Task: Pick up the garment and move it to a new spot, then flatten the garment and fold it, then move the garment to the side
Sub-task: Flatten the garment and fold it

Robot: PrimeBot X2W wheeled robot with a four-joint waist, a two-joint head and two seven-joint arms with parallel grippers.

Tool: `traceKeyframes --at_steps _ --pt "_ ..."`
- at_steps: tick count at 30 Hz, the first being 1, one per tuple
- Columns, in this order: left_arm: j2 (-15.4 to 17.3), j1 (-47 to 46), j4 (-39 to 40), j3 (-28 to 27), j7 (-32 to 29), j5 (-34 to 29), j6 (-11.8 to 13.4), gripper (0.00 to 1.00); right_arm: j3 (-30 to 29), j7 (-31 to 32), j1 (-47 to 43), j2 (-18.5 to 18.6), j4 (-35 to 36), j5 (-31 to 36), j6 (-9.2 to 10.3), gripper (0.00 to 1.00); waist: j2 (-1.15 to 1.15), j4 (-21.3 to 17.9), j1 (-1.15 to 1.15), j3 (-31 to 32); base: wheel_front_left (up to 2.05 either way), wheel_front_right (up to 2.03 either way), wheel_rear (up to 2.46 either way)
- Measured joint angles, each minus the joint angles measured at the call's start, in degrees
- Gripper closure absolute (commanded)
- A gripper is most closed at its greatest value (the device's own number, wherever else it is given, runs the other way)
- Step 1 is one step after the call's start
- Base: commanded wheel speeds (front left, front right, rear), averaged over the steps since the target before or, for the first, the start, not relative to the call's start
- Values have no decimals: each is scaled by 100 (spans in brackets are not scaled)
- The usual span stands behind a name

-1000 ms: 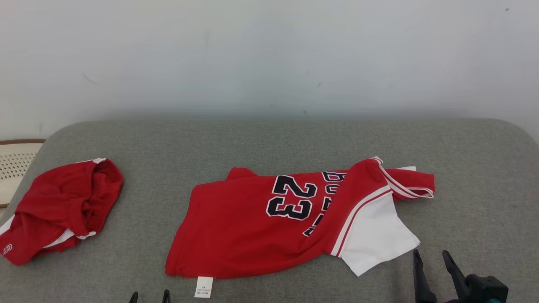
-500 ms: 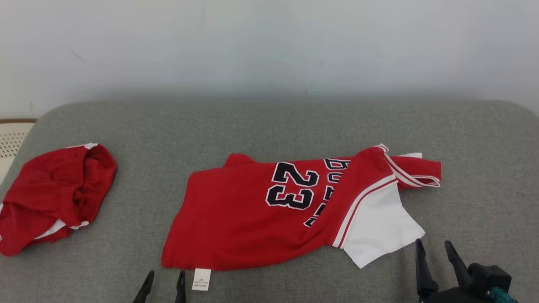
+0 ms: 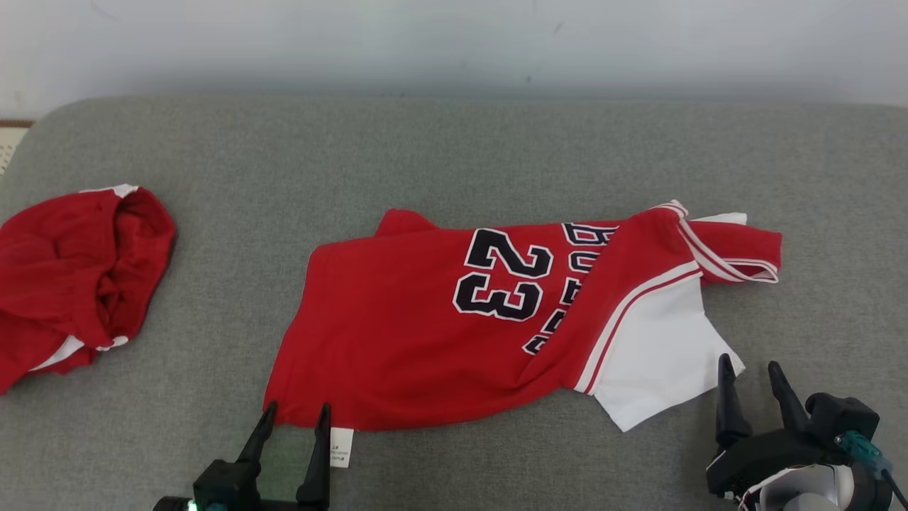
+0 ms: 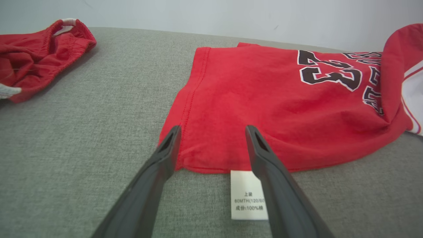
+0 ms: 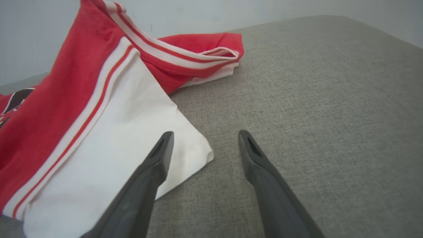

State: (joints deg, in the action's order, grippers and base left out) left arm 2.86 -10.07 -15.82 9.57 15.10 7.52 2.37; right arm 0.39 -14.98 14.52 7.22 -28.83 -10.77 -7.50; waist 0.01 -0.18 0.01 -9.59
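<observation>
Head view: my camera has tipped down and both arms have come forward. The left claw [image 3: 298, 408] is spread at the hem of the jersey [image 3: 440, 319], which lies mid-cushion [image 3: 454, 156]; the right claw [image 3: 748, 363] is spread beside the sleeve [image 3: 660, 355]. I'd say pickup is near.

Left wrist: the hem corner sits between the fingers, and the label [image 4: 248, 195] is readable.

Right wrist: the sleeve's tip lies between the fingers.

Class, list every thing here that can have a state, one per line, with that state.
Number 23 jersey, lying rumpled, right side folded over, ungripped.
Red shorts, bunched in a heap.
Care label, flat on the grey cushion.
Left gripper, open, fingertips at the jersey's hem.
Right gripper, open, beside the white sleeve corner.
</observation>
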Motion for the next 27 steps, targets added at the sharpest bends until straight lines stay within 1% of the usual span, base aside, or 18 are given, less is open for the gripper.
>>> traceKeyframes --at_steps 9,10,11,12,13,14,18,24,27 --pt "1 -91 -27 0 0 -8 -19 0 -75 -41 334 9 -649 -9 2 0 0 204 0 -285 0 0 0" --pt "1 -96 -26 -5 0 -11 -19 0 -59 -47 374 13 -706 -24 2 2 0 221 0 -304 0 0 0" --pt "2 -98 -26 -11 0 -22 -20 0 -31 -53 391 24 -734 -40 3 35 0 233 -1 -320 0 0 0" --pt "2 -103 -23 -15 0 -25 -19 0 7 -65 410 42 -775 -49 3 60 0 242 -1 -334 0 0 0" --pt "1 -111 -21 -19 0 -25 -19 0 29 -69 437 49 -805 -87 3 95 0 247 -1 -343 0 0 0" --pt "1 -119 -18 -24 0 -25 -19 0 52 -70 464 54 -835 -107 4 100 0 246 0 -346 0 0 0" --pt "1 -152 -2 -60 0 -15 -19 0 155 -66 475 48 -881 -163 -3 100 0 209 0 -316 0 0 0" --pt "0 -151 -8 -83 0 229 -26 0 9 -42 191 85 -688 -192 -4 100 0 89 0 -218 0 0 0" --pt "1 -143 -37 -105 0 402 -86 0 -45 -37 18 107 -568 -191 -4 100 0 -7 -1 -176 0 0 0"
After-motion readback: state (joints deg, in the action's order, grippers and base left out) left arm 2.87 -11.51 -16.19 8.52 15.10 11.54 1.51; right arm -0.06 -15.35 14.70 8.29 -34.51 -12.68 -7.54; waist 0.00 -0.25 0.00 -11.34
